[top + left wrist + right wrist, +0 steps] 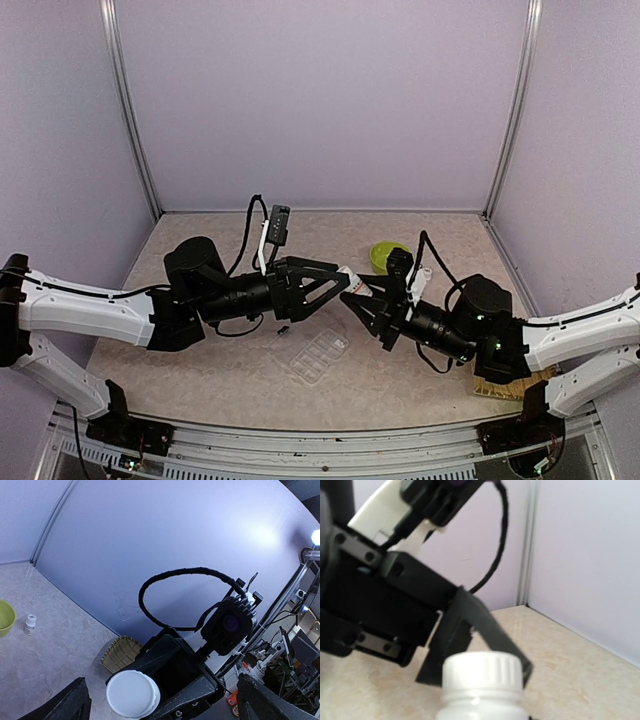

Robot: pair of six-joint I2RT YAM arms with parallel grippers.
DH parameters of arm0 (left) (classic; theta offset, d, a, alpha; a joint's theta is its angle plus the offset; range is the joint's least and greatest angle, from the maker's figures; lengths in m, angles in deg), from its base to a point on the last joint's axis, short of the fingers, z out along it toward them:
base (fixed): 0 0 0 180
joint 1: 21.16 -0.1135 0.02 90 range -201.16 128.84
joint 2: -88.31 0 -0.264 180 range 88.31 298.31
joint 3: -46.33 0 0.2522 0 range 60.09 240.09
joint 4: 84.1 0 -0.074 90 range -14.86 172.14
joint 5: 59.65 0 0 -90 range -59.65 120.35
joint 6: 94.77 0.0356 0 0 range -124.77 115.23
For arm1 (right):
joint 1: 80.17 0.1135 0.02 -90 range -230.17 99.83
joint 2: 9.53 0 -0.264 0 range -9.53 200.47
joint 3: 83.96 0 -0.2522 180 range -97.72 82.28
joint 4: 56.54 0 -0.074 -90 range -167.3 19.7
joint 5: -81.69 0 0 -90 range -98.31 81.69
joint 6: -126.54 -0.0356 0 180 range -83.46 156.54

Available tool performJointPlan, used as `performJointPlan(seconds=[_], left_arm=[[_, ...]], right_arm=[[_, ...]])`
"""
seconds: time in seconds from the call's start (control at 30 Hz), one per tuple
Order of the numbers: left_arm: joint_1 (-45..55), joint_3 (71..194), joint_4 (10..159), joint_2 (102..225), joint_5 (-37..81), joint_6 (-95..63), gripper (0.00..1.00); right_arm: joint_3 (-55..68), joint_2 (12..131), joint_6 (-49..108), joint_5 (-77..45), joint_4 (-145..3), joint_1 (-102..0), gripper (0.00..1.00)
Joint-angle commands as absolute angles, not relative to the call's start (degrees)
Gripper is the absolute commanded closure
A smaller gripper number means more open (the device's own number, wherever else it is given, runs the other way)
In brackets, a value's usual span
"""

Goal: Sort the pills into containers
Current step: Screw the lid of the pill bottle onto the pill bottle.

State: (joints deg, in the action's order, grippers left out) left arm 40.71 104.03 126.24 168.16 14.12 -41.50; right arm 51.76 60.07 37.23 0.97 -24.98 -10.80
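Bottle (482, 680), white, capped, clamped in right gripper (362, 300) mid-air; left gripper (332, 288) spread wide, facing its cap (132, 694), not gripping. Clear pill box (318, 355) flat on table (200, 370) just below both.

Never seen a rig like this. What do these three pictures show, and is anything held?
Two robot arms are bolted at the near edge of a table. The wide picture looks down from above and behind them; the other two come from cameras on each wrist. On the table lie a clear pill box, a lime-green bowl, a small white bottle beside it and a woven mat. The right gripper, a two-finger claw, holds a white capped bottle; the left gripper stands open, facing it.
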Motion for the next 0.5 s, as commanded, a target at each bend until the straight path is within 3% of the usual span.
performJointPlan(seconds=[0.0,0.47], left_arm=[[40.98,104.42,126.15,167.99,13.85,-41.23,0.01],[40.98,105.27,128.64,168.54,11.05,-41.6,0.01]], right_arm=[[52.31,58.96,38.51,4.34,-26.99,-10.73,1.0],[49.32,65.46,37.71,1.81,-27.05,-10.74,1.0]])
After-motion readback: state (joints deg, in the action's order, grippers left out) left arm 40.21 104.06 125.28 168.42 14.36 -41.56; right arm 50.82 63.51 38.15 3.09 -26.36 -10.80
